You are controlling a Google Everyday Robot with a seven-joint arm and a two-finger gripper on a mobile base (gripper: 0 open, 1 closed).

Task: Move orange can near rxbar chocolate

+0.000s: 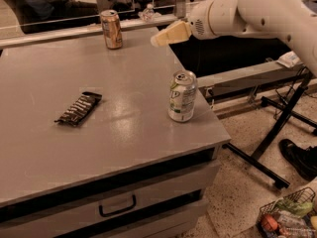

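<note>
Clearly the task is at its very start, with nothing yet moved. The orange can (pixel 111 29) stands upright near the far edge of the table (pixel 133 148), to the right of the middle of that edge. The rxbar chocolate (pixel 78 108) lies flat toward the left side of the table, roughly midway between the far and near edges, with its long axis running on a diagonal. The two are well apart, with bare tabletop between them.

The gripper (pixel 163 37) hangs in the air above the far right part of the table, to the right of the orange can and apart from it, its tan tip pointing toward the can. It holds nothing; whether it is set wide or narrow I cannot tell from this view. A white and green can (pixel 182 96) stands upright near the right edge of the table, closer to the near right corner, below and in front of the gripper, and is no part of the job.

By my reckoning everything remains to do: reach the orange can, grasp it, carry it across toward the left side, and set it down just beside the bar.
</note>
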